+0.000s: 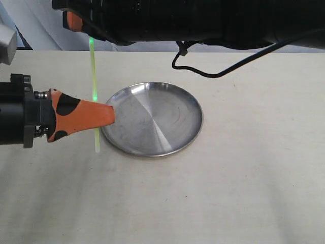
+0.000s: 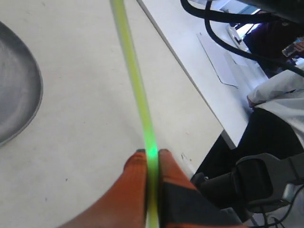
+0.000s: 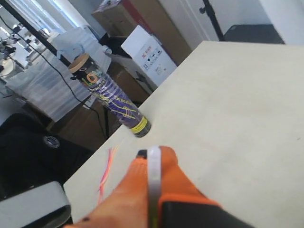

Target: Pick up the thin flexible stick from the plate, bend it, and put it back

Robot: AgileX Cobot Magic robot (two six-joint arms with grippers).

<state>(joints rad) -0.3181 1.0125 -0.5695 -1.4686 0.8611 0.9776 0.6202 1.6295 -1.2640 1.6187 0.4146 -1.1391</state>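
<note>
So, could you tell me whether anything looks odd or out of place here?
Nothing is spilled or damaged. The only oddity is the stick: held straight between the left gripper and right gripper, off the plate, it glows brighter green near the left gripper.

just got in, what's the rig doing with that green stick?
The two hands hold the thin flexible stick between them. The left hand is clamped on it partway up, and the right hand, reaching across, is shut on its upper end. The stick looks straight, glows green in spots, and is off the plate, just past its left edge in the exterior view. The plate sits on the table with nothing in it.
</note>
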